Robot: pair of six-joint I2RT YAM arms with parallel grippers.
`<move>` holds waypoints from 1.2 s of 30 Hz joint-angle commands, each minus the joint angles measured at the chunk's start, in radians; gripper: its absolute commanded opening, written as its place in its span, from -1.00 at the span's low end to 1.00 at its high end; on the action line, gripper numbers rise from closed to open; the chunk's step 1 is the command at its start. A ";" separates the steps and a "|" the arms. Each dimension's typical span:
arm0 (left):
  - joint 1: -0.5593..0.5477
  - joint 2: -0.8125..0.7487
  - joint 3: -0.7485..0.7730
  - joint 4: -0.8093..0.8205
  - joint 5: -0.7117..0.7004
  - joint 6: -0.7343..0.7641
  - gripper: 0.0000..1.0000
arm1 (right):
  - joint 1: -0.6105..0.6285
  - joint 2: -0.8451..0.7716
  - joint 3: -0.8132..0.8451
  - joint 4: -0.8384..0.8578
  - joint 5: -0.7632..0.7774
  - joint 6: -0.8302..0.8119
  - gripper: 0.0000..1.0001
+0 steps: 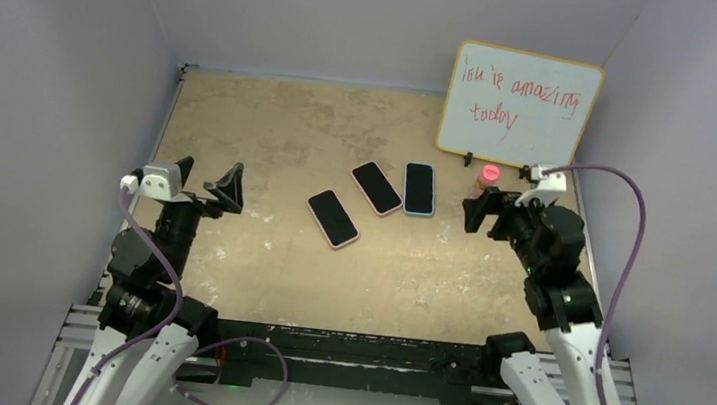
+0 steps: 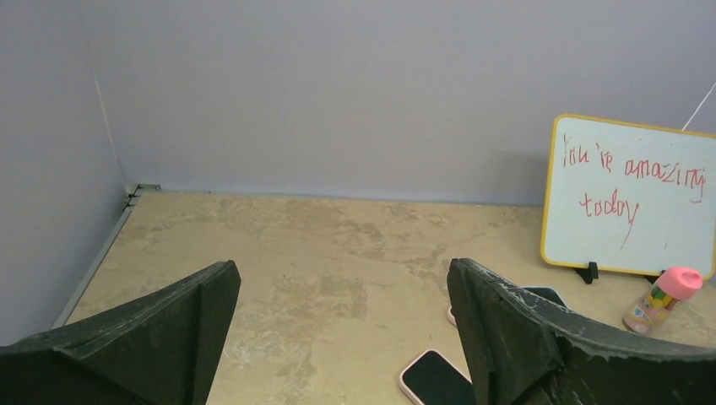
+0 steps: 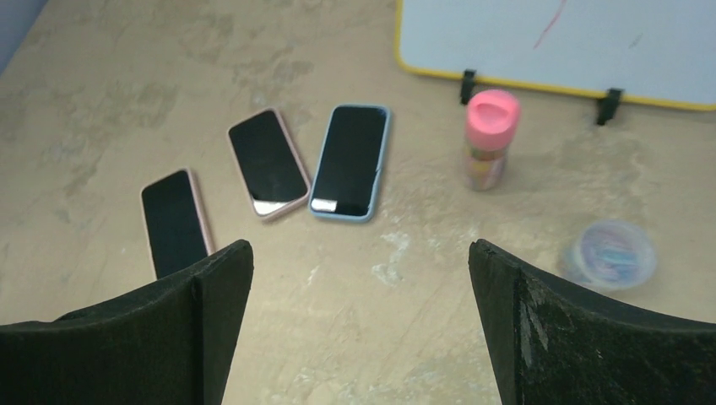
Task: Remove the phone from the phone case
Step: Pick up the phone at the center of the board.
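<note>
Operator: Jaws first, from the left. How are they found?

Observer: The left gripper (image 1: 208, 179) is held spread wide, with nothing between its fingers and nothing touched.

Operator: What is seen from it?

Observer: Three cased phones are laid screen-up on the table (image 1: 258, 262), all to the right of that gripper and well apart from it. Nearest to it is the pink-cased phone (image 1: 334, 218). Next is found the second pink-cased phone (image 1: 377, 187), and last the blue-cased phone (image 1: 419, 189), just beside the second.

Operator: How are the long axes set?

Observer: Both pink ones are angled, with their far ends leaned toward the left gripper. The blue one is laid straight, running directly away from the table's near edge. Which end is the top cannot be told.

Operator: And the right side?

Observer: The right gripper (image 1: 479, 213) is likewise spread wide and empty. The blue-cased phone is found near it, to its left and slightly ahead, so that arm is judged the nearer. Which phone is meant is not settled by the task. A long edge of the blue case is presented toward the right fingers.
</note>
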 commanded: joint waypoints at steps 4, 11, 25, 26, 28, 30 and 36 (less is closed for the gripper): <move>-0.009 -0.045 0.008 0.008 -0.035 -0.014 0.99 | 0.064 0.262 0.084 -0.005 -0.165 0.021 0.97; -0.019 -0.060 0.005 0.007 -0.047 -0.019 0.99 | 0.293 0.516 0.122 0.063 -0.048 0.062 0.97; -0.033 -0.056 0.004 -0.006 -0.089 -0.024 0.98 | 0.537 1.116 0.442 0.069 0.013 0.139 0.98; -0.036 -0.054 0.004 -0.006 -0.090 -0.024 0.98 | 0.552 1.153 0.478 0.050 0.026 0.135 0.98; -0.042 -0.051 0.004 -0.006 -0.092 -0.023 0.98 | 0.578 1.221 0.542 0.022 0.038 0.127 0.98; -0.046 -0.051 0.004 -0.006 -0.093 -0.022 0.98 | 0.591 1.280 0.601 0.003 0.047 0.116 0.98; -0.053 -0.054 0.004 -0.008 -0.094 -0.022 0.98 | 0.614 1.433 0.777 -0.110 0.063 0.072 0.98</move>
